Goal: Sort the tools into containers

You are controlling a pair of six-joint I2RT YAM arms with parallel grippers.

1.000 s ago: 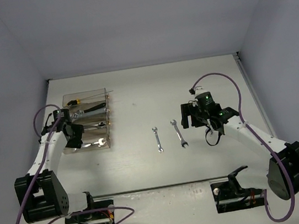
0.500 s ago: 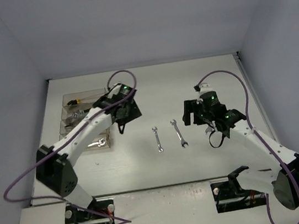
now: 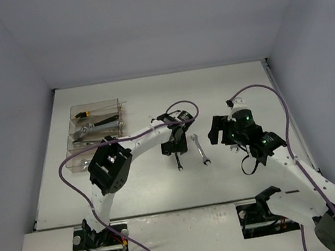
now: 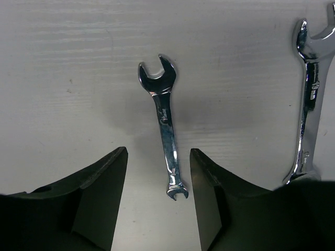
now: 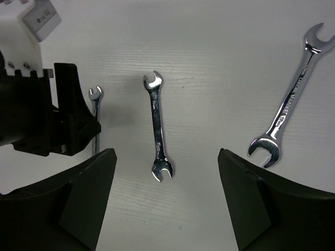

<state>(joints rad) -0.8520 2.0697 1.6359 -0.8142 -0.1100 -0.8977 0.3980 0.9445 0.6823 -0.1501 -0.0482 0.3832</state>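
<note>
Table [image 3: 144, 185] with three loose silver wrenches near the middle, all lying flat. Left gripper [image 4: 158, 157] open, held over the small wrench [image 4: 163, 123]. Wrench handle runs between the two fingers, bigger open end pointing away from the wrist camera; not touching either finger as far as the wrist view shows. Nothing gripped. Just to its right lies the middle wrench [image 3: 201, 149], roughly parallel, apart from the small one. Right gripper [image 5: 165, 151] open wide, empty, above the table and looking down on the middle wrench, which sits between its fingers in the wrist view. Large wrench [image 5: 290, 112] lies further right, tilted, only seen clearly in the right wrist view. Left arm reaches across from the left base to the centre. Far left: containers [image 3: 92, 103], four clear bins in a row, tools already inside. Farthest bin has a yellow-black handled tool [image 3: 82, 114]; silver wrenches in the nearer ones, count unclear.
</note>
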